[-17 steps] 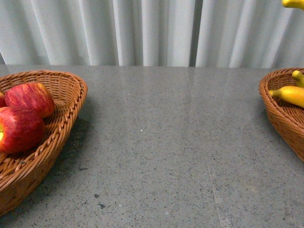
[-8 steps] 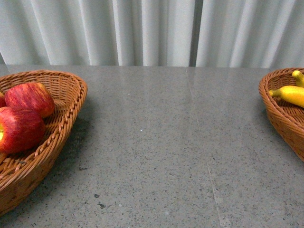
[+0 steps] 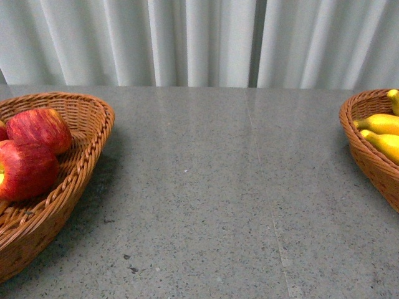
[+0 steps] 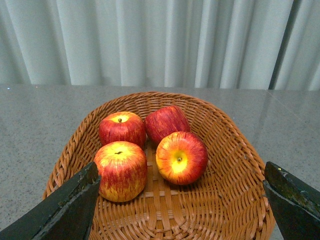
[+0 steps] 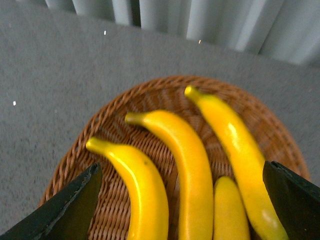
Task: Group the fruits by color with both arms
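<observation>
Left basket (image 3: pixel 93 134) holds four apples (image 4: pixel 181 157); the left gripper (image 4: pixel 180 200) hangs over them, fingers spread wide, empty. The table (image 3: pixel 218 187) between shows no loose fruit. Right basket (image 3: pixel 361 146) holds four bananas (image 5: pixel 185 165); the right gripper (image 5: pixel 182 200) hangs above, fingers wide, empty. Sorting appears complete; lift both arms straight up, clear of the rims.

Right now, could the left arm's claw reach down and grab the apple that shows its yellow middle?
Probably yes. The left gripper hangs open above the wicker basket, and the apple with the yellow middle lies uncovered between its fingers. A second apple touches it behind, which might crowd one finger.
</observation>
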Available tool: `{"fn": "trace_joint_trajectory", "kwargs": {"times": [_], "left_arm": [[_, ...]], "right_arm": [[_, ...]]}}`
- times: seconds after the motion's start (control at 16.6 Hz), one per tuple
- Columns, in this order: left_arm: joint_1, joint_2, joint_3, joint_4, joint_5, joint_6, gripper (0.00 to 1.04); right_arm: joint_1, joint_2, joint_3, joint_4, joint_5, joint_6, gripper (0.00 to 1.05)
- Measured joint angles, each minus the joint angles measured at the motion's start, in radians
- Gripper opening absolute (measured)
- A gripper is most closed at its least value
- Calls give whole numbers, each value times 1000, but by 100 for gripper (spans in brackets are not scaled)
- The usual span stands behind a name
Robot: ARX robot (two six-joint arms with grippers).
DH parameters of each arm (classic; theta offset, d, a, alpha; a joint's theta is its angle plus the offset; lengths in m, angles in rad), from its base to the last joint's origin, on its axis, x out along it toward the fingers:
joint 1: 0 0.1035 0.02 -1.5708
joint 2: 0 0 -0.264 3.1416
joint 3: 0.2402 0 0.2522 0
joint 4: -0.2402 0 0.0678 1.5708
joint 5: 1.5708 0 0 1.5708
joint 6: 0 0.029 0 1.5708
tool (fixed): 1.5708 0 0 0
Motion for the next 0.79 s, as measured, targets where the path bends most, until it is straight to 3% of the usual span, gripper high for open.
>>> {"fn": "trace_joint_trajectory", "kwargs": {"times": [0.3,0.48,0.54,0.66,0.72,0.79], "left_arm": [[0,0,0,0,0,0,98],[0,0,0,0,0,0,98],[0,0,0,0,0,0,98],[0,0,0,0,0,0,98],[0,0,0,0,-1,0,98],[0,0,0,0,-1,0,98]], "right_arm": [[-30,-244,-34,154,6,248,98],[-146,-509,-220,180,-40,340,96],[-160,-649,-312,199,47,355,84],[-190,-960,-510,49,27,364,60],[-159,-1078,-592,46,75,365,47],[-142,-1102,-608,53,89,365,43]]}}
